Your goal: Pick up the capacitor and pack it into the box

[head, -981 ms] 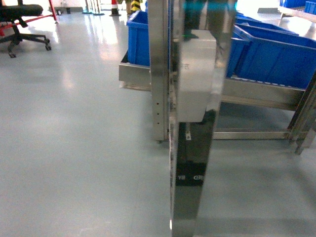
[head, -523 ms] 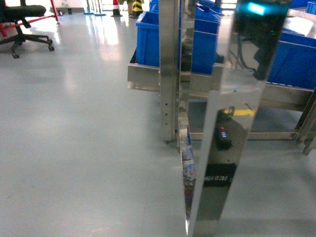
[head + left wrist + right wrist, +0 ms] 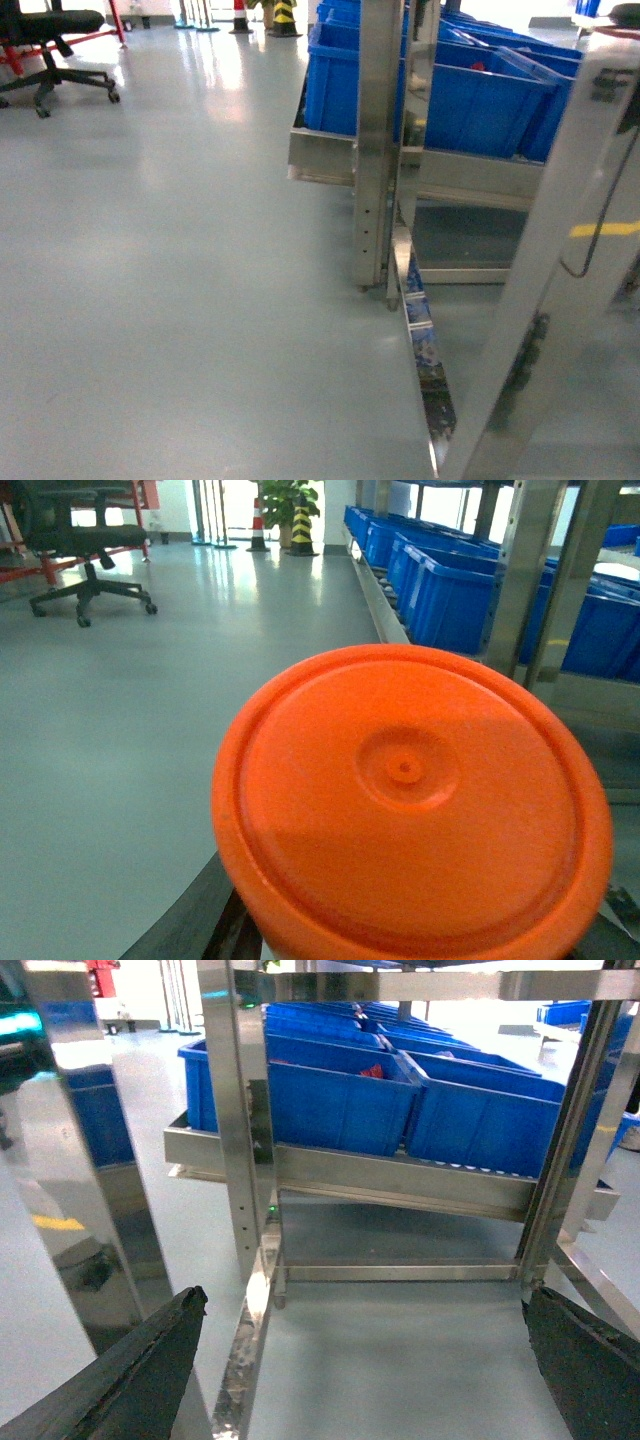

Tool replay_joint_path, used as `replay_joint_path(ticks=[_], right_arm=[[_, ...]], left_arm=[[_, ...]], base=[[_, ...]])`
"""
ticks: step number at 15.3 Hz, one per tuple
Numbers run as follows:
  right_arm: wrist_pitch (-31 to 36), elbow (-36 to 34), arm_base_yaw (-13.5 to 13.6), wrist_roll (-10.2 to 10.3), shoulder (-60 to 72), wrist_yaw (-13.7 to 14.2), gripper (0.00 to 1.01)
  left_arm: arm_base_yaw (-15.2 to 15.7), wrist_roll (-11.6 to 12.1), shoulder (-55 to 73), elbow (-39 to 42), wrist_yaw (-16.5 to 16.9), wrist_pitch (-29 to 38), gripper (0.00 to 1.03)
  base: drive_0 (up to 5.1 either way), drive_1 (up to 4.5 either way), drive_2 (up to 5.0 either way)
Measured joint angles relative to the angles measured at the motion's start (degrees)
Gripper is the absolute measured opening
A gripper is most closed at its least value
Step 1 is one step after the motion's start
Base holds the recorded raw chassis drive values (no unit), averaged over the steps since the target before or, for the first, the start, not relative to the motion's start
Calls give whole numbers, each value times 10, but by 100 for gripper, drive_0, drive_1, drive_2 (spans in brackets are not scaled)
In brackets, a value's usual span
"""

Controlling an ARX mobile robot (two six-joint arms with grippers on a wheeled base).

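A big round orange capacitor (image 3: 410,800) fills the left wrist view, its flat end with a small centre dimple facing the camera. My left gripper (image 3: 420,935) is shut on it; one dark finger (image 3: 205,920) shows against its lower left side. My right gripper (image 3: 370,1380) is open above bare grey floor, with nothing between its dark fingers (image 3: 140,1370). Neither gripper shows in the head view. The box is out of view.
A steel rack (image 3: 378,140) holds a row of blue bins (image 3: 470,95), seen closer in the right wrist view as blue bins (image 3: 340,1100). A shiny steel upright (image 3: 560,250) stands close at the right. An office chair (image 3: 55,45) and a striped cone (image 3: 283,15) are far back.
The head view has shifted: the rack post, blue bins and chair have slid to the right, and the reflective upright has moved from the middle to the right edge.
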State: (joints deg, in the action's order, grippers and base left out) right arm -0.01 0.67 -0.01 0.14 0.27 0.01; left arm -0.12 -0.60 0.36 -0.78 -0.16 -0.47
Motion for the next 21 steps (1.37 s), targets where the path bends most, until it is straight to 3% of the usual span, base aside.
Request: replay_joint_path(ticks=[21], right_arm=[[-3,0,0,0,0,0,98]], left_arm=[[0,0,0,0,2,2,45]], base=[[-501,245,245]])
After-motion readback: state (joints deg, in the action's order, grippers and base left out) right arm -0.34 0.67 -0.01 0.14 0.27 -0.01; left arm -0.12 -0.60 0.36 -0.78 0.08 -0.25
